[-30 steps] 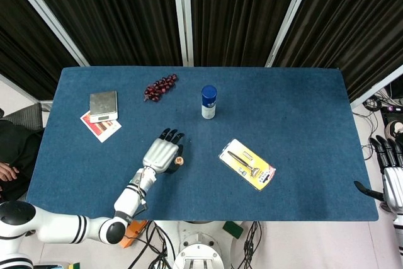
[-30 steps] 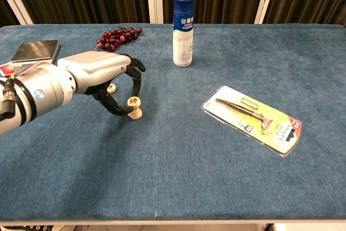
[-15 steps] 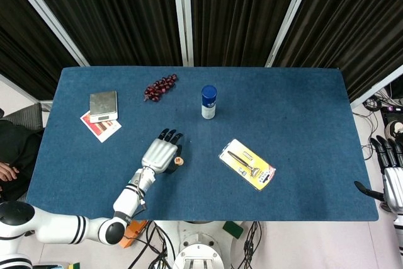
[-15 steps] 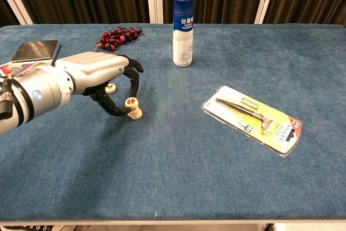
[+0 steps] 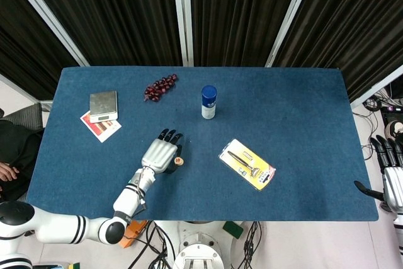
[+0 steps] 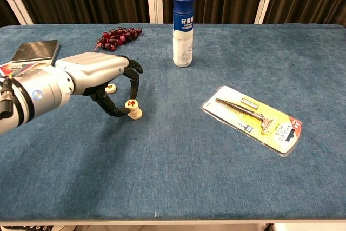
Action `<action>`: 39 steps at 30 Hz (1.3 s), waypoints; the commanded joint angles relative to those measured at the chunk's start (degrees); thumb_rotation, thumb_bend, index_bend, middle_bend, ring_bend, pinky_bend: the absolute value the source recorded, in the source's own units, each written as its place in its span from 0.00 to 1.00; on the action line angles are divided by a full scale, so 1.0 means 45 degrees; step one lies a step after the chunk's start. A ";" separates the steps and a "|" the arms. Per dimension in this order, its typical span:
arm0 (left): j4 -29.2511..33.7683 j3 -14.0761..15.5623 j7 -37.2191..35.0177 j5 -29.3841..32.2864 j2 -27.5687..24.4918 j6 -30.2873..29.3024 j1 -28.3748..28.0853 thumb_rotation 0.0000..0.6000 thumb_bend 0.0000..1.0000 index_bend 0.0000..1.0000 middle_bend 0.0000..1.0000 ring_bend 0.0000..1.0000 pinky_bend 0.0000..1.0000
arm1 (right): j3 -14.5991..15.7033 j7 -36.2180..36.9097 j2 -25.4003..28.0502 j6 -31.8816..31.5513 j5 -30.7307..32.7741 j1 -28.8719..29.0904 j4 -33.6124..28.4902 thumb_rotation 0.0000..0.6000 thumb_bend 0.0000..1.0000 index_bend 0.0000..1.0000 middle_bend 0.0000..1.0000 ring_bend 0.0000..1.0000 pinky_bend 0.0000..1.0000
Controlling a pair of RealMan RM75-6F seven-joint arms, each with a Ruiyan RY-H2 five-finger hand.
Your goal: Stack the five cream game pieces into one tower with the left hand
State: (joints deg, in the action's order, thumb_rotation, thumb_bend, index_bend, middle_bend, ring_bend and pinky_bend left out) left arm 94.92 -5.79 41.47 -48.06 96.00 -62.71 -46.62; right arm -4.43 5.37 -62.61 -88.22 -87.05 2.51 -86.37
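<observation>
Presently, on the blue desk (image 6: 216, 177):

Left hand (image 6: 102, 77): arched over the near-left part of the desk, fingers (image 6: 133, 82) curled down, pinching a cream game piece (image 6: 130, 104) at its tips. The piece is tilted, its red character facing up and outward, and sits on or just above a stack of other cream pieces (image 6: 138, 114) on the cloth; contact between the piece and the stack cannot be told. Judged a placing grip: fingertips only, so the piece can be squared on the one beneath.

Further cream piece (image 6: 111, 87): lying under the palm, just behind the pinched one, likely next in line. The other pieces of the 5 are in the stack, so the tower looks nearly done.

Right hand (image 5: 391, 171): off the desk's right edge, fingers extended and apart, holding nothing; idle, as the task assigns the left.

Other items, well apart from the work: blue-capped bottle (image 6: 183, 30) upright at the back; grapes (image 6: 118, 36); boxed razor pack (image 6: 251, 119); small scale (image 5: 103, 105) on a card (image 5: 101, 126).
</observation>
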 commanded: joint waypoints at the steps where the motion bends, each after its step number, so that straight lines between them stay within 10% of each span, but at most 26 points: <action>1: 0.0015 0.0013 0.0013 0.0037 -0.0023 0.0034 -0.0003 1.00 0.30 0.44 0.09 0.00 0.00 | 0.0002 -0.0008 0.0002 0.0004 -0.0008 0.0004 -0.0007 1.00 0.17 0.00 0.10 0.00 0.06; 13: 0.0713 -0.0647 -0.0899 -0.0384 -0.0875 -0.0227 0.0144 1.00 0.30 0.42 0.08 0.00 0.00 | -0.0009 -0.0035 0.0076 -0.0136 -0.0006 -0.0075 -0.0089 1.00 0.17 0.00 0.10 0.00 0.06; 27: -0.3666 -0.1185 -0.2114 0.0856 0.0358 0.1307 -0.0212 1.00 0.24 0.42 0.08 0.00 0.00 | -0.0015 -0.0282 0.0115 -0.0163 -0.0011 -0.0094 -0.0296 1.00 0.17 0.00 0.10 0.00 0.06; 39: -0.4370 -0.1079 -0.2264 0.1022 0.0712 0.1759 -0.0200 1.00 0.26 0.41 0.08 0.00 0.00 | -0.0077 -0.0489 0.0149 -0.0037 0.0109 -0.0030 -0.0449 1.00 0.17 0.00 0.10 0.00 0.06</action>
State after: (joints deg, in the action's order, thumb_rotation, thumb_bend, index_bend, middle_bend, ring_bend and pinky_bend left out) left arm 75.27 -10.68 31.29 -43.44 99.19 -54.76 -47.54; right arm -4.77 3.17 -61.94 -88.38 -86.57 2.37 -88.39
